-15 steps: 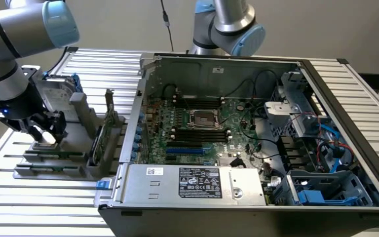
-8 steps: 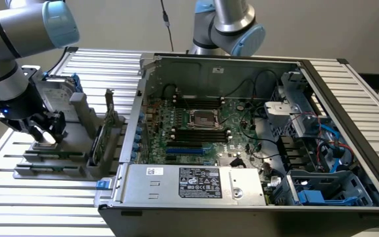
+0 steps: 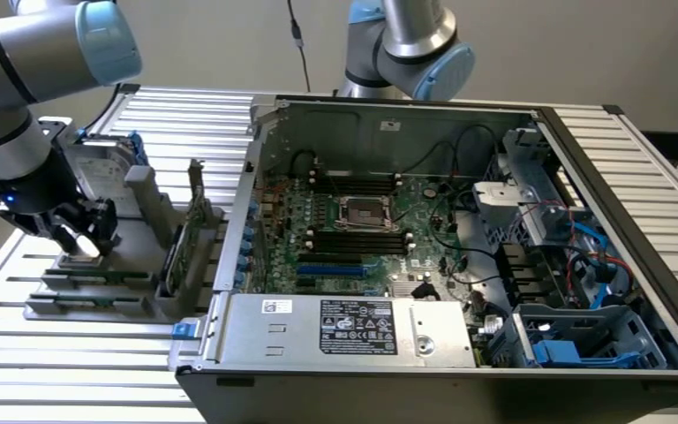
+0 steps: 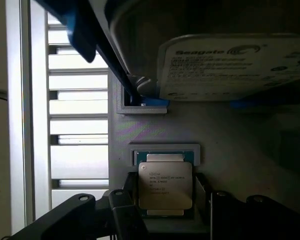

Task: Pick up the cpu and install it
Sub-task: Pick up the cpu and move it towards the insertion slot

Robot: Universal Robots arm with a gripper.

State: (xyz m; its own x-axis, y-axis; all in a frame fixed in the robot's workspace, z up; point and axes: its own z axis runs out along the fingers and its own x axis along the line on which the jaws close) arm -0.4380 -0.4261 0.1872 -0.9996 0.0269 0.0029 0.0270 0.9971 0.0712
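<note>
The cpu point(image 4: 165, 182), a small square chip with a shiny silver top, lies in a grey holder point(image 4: 165, 150) on the parts fixture. My gripper point(image 4: 166, 207) straddles it, and the black fingers point(image 4: 126, 210) stand open at its two opposite sides. In the exterior view the gripper point(image 3: 80, 237) hangs low over the fixture at that view's left, with the cpu point(image 3: 81, 245) a bright patch between the fingers. The cpu rests in its holder. The bare processor socket point(image 3: 360, 210) sits mid-motherboard inside the open computer case point(image 3: 528, 115).
A silver hard drive point(image 4: 230, 65) with blue brackets stands in the fixture just beyond the cpu. Memory sticks and a grey rack point(image 3: 180, 247) stand between the gripper and the case. A second arm point(image 3: 404, 44) rises behind the case. Slatted table point(image 3: 68, 371) lies around.
</note>
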